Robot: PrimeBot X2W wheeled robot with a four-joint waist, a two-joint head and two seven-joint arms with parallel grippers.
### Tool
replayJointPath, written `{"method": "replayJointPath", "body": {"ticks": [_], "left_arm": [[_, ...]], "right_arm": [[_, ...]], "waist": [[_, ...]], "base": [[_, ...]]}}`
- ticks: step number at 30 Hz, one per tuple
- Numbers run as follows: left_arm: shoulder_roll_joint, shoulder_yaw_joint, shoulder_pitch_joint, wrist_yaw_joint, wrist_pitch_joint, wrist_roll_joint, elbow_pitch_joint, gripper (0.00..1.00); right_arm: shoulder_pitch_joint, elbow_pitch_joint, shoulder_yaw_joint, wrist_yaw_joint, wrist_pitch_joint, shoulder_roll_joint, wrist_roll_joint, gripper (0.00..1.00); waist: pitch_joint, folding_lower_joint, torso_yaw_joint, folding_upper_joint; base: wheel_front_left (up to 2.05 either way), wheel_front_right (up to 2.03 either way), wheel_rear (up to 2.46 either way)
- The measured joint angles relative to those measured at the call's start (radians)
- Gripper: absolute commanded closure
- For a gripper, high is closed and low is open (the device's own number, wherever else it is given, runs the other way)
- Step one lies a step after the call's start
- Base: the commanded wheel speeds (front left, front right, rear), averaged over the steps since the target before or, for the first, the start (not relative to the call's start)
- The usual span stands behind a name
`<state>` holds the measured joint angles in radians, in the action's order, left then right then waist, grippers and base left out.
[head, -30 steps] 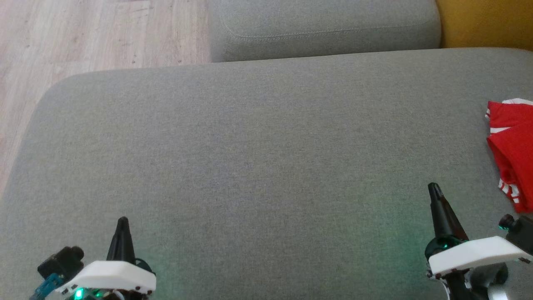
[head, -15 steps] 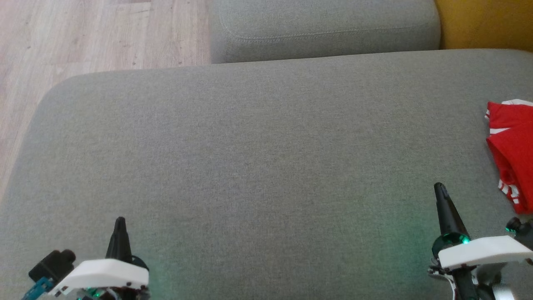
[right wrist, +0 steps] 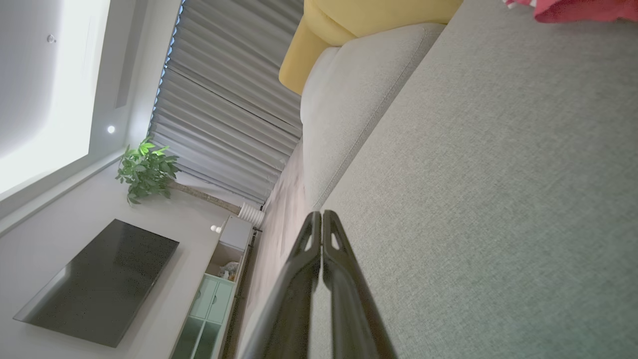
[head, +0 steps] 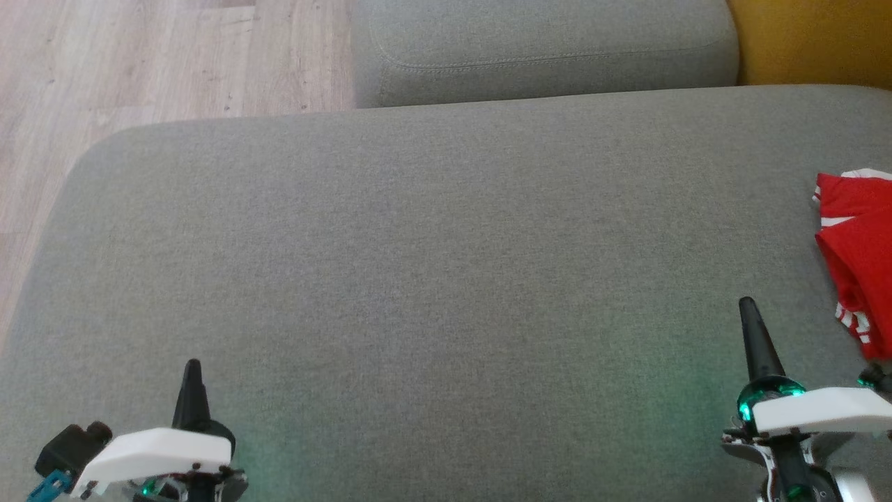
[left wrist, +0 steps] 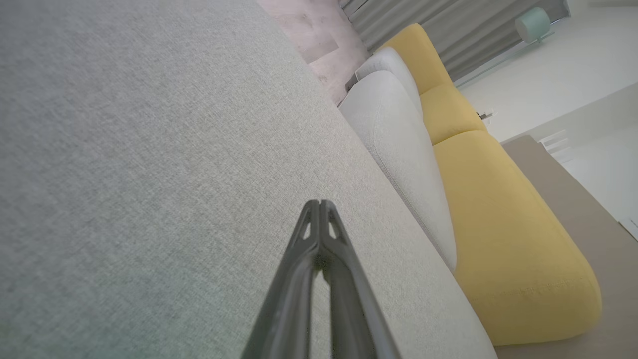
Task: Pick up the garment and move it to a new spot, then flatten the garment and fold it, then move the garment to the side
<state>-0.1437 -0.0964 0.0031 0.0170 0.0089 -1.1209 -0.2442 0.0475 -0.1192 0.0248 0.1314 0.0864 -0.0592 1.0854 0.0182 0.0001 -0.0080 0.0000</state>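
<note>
A red garment (head: 858, 251) with white stripes lies at the right edge of the grey cushion (head: 432, 279) in the head view; a strip of the garment (right wrist: 578, 9) also shows at the top right of the right wrist view. My right gripper (head: 748, 305) hovers at the lower right, shut and empty, a short way left of and nearer than the garment. At the lower left my left gripper (head: 192, 365) is shut as well, holding nothing, far from the garment. Both wrist views show the fingers (left wrist: 319, 219) (right wrist: 321, 224) pressed together over bare grey fabric.
A second grey cushion (head: 543, 49) lies behind the big one, with a yellow sofa section (head: 812, 38) at the far right. Wooden floor (head: 139, 63) runs along the left and far left. The right wrist view shows curtains, a plant and a dark screen.
The right gripper has drifted slightly right and forward, and the left gripper has slid a little left in the view. The garment has stayed put.
</note>
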Motion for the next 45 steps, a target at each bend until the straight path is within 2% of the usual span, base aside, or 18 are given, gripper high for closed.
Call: {"method": "replayJointPath", "body": {"ticks": [45], "left_arm": [[0.082,0.140,-0.046,-0.127,0.079,-0.453,-0.027,1.00]], "right_arm": [[-0.081,-0.141,0.059,0.000,-0.004,-0.002,0.502,1.00]], "waist": [[-0.014,0.0000,0.007,0.0000]], "base": [[0.00,0.00,0.00]]}}
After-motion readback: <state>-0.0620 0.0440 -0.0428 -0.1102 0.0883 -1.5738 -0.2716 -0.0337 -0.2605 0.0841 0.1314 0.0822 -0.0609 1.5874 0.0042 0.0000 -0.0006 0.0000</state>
